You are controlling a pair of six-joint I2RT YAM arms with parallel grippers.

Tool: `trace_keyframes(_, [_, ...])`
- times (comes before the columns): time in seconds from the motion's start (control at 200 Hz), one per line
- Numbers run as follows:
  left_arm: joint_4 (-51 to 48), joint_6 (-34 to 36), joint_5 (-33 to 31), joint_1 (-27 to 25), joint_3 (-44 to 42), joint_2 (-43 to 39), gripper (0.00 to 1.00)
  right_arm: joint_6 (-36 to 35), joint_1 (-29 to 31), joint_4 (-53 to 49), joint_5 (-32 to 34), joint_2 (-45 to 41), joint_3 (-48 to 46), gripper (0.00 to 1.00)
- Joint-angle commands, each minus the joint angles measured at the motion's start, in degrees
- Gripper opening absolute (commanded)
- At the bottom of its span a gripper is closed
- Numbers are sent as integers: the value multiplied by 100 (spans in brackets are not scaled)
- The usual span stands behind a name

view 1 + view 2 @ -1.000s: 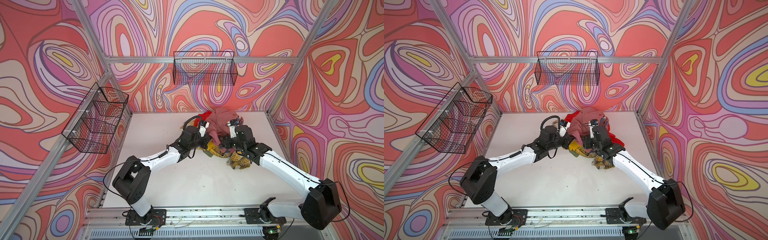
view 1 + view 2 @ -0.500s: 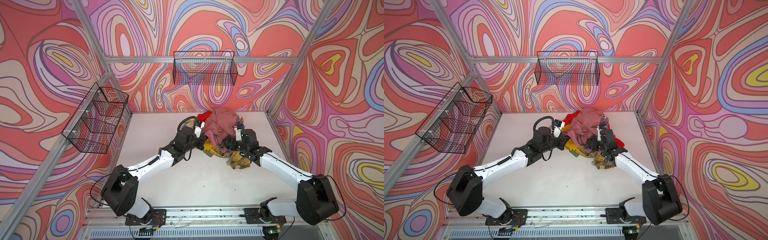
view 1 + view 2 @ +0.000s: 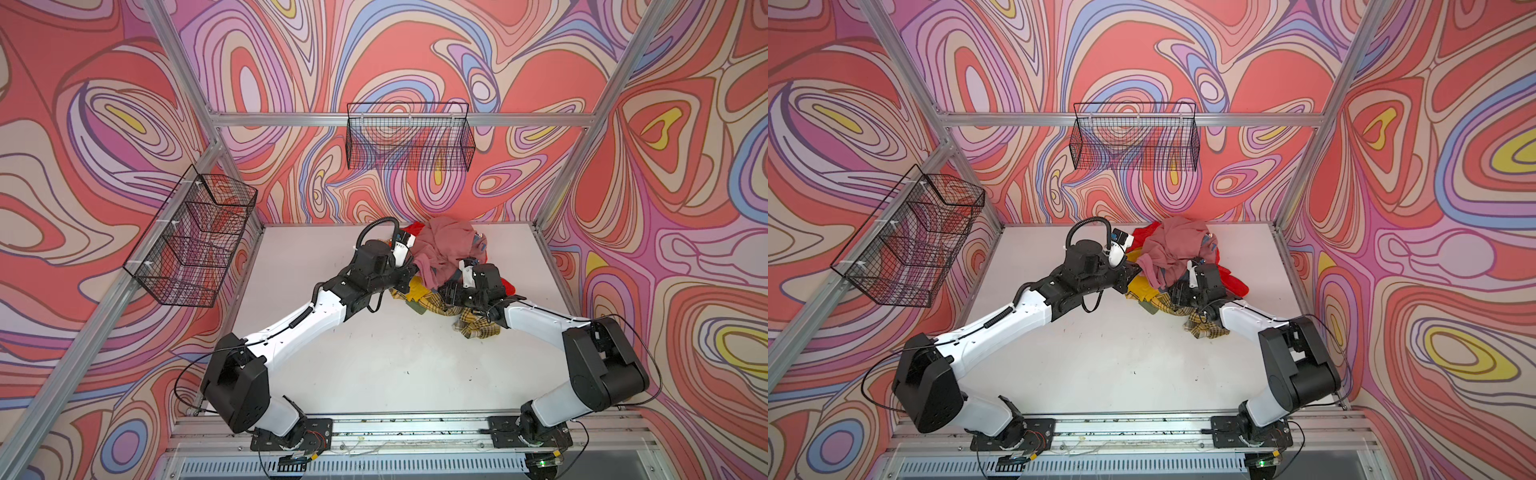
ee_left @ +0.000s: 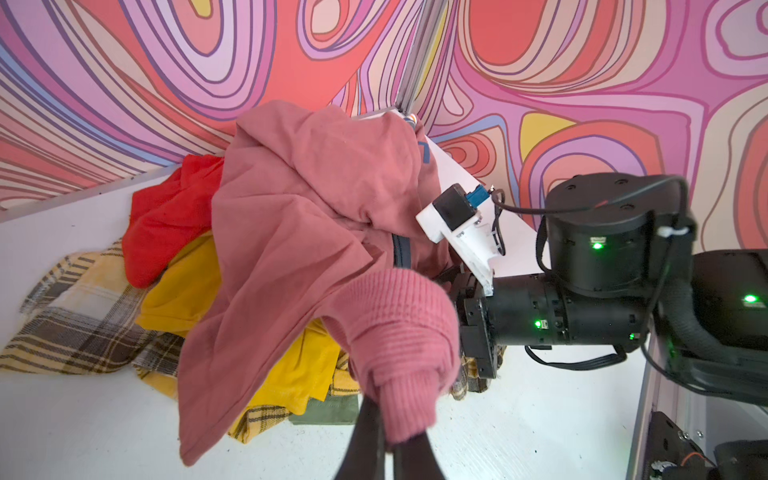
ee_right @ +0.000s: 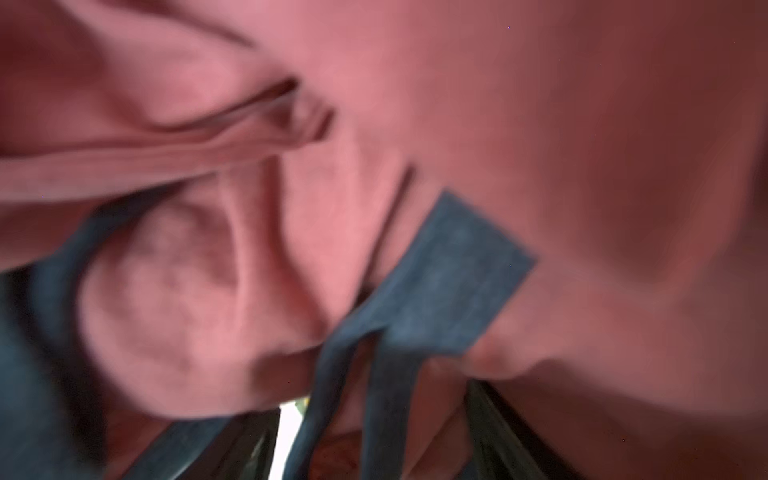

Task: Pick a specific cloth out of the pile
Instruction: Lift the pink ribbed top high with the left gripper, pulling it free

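Left gripper [image 4: 388, 432]: I see it clamped on the cloth [image 4: 399, 332], with the dark fingers pinched together on its narrow end.
The cloth: the ribbed knit end of the rose-pink garment, lifted clear of the table [image 3: 374, 365] at the near left edge of the pile [image 3: 419, 295]. It hangs just to the left of the right gripper.
Right gripper [image 5: 365, 432]: pushed into the pile from the right. My wrist view is blurred, but the dark fingers stand apart, with pink cloth and grey-blue bands showing in the gap between them.
Pink garment [image 4: 299, 199]: the same one, with grey-blue bands. It is draped on top of the pile and behind the right gripper.
The pile: on the far side of the table, right of centre, close to the far wall.
Red garment [image 4: 166, 224]: on the far side, under the pink garment.
Mustard garment [image 4: 187, 291]: beneath the pink garment.
Plaid cloth [image 3: 478, 324]: spread at the near edge, partly under the right arm.
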Motion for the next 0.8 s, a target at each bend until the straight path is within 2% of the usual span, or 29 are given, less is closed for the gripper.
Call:
trace_keyframes(0.0, [-701,437,-242,-6,452,-283,0,139,-88,231,54,119,29,73])
trace_keyframes(0.386, [-1447,735,-174,-6,2170,103,0,315,-185,416,429,256,-130,73])
trace_keyframes(0.716, [-1640,822,-657,-6,2761,9,0,289,-198,368,517,215,-210,74])
trace_keyframes(0.796, [-1693,874,-975,-6,2787,-114,0,311,-199,350,563,205,-212,75])
